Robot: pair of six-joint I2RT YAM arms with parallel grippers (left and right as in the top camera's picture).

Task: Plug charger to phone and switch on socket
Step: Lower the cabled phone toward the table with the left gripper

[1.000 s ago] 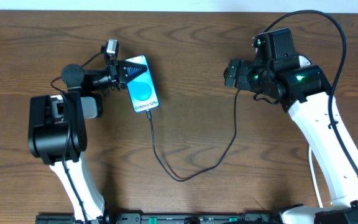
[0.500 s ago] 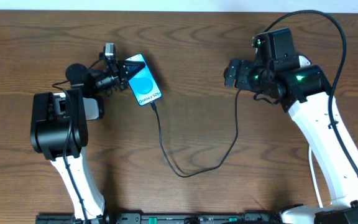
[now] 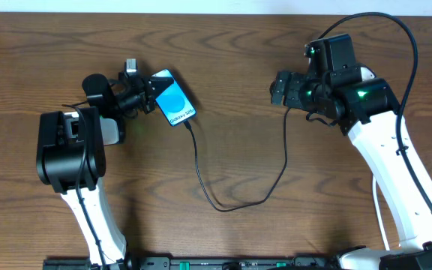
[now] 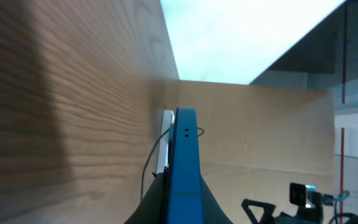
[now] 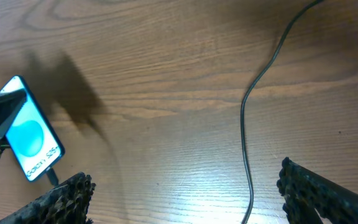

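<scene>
The phone [image 3: 174, 104], with a blue-cyan screen, is held at its top end by my left gripper [image 3: 148, 88], which is shut on it and holds it tilted. In the left wrist view the phone [image 4: 185, 149] shows edge-on between the jaws [image 4: 184, 196]. The charger cable [image 3: 201, 176] runs from the phone's lower end in a loop across the table up towards my right gripper [image 3: 279, 88]. The right wrist view shows that gripper [image 5: 184, 186] open and empty above the cable [image 5: 245, 134], with the phone [image 5: 31, 142] at far left. The socket and plug are out of view.
The brown wooden table [image 3: 231, 45] fills the overhead view. The right arm's black cord [image 3: 396, 30] arcs over the far right. The table's far edge [image 3: 216, 15] runs along the top.
My left gripper has lowered the phone and swung it to the right, tilting it more. The cable's phone end has followed it. The right arm has not moved.
</scene>
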